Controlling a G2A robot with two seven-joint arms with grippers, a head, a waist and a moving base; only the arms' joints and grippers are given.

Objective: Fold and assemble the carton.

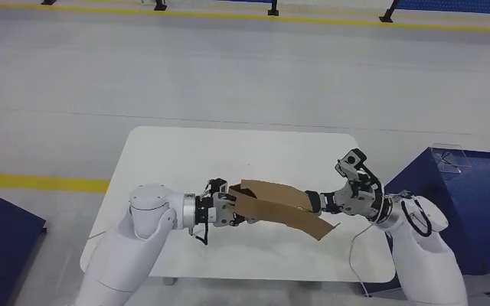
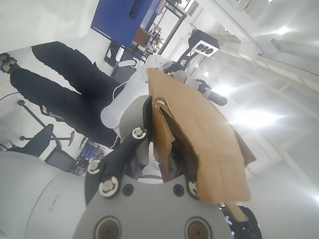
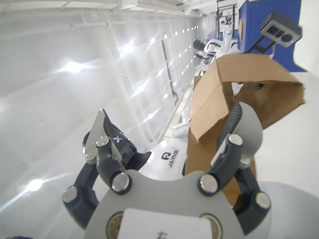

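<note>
The brown carton [image 1: 279, 203] hangs partly folded over the white table [image 1: 191, 153], held between my two arms. At its left end is my left gripper [image 1: 226, 208], shut on the torn cardboard edge. In the left wrist view the carton [image 2: 199, 135] covers one side of the left gripper [image 2: 164, 135]. My right gripper [image 1: 318, 202] is at the carton's right end. In the right wrist view the right gripper [image 3: 172, 125] is open, its fingers wide apart. One of its fingers [image 3: 239, 123] rests against the bent carton [image 3: 249, 75], which arches over it.
A blue cabinet [image 1: 452, 183] stands close to the table's right edge, beside the right arm. Another blue object [image 1: 15, 229] sits off the table's left side. Bare tabletop lies behind the carton.
</note>
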